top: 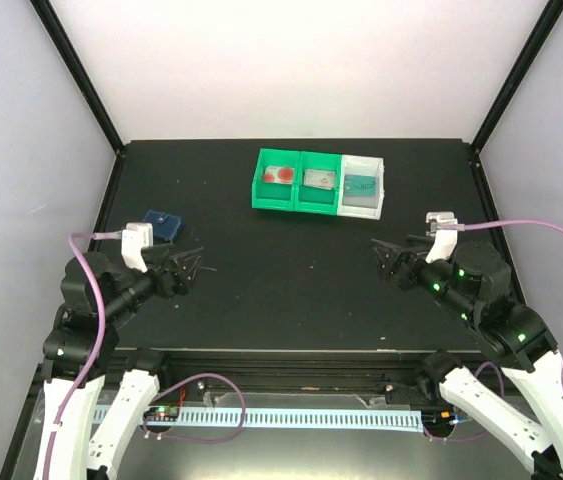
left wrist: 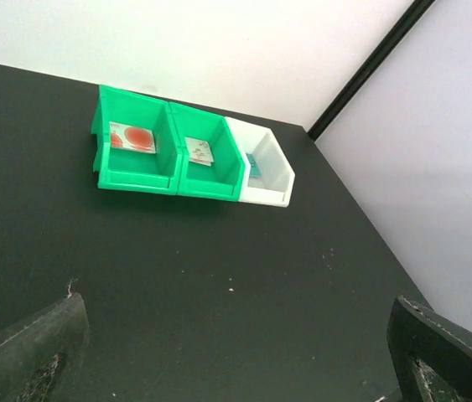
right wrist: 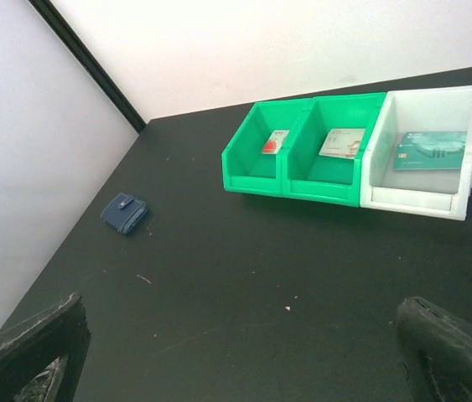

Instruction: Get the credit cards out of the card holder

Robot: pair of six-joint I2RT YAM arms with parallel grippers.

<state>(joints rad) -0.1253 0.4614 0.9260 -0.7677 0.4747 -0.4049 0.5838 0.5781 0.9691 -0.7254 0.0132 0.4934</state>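
Over by the left arm, the card holder [top: 162, 225] lies shut on the counter [top: 261, 300]. The credit cards [top: 281, 175] are already in the trays [top: 296, 205]. Left gripper [top: 194, 267] and right gripper [top: 381, 260] gape empty. The job looks done; next, just stay clear.

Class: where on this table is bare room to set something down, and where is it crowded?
Free: black tabletop between left gripper and right gripper, nearer than the green plastic trays and white plastic tray; also the far corners beside them. Crowded: around the small navy folding card holder by the left gripper.
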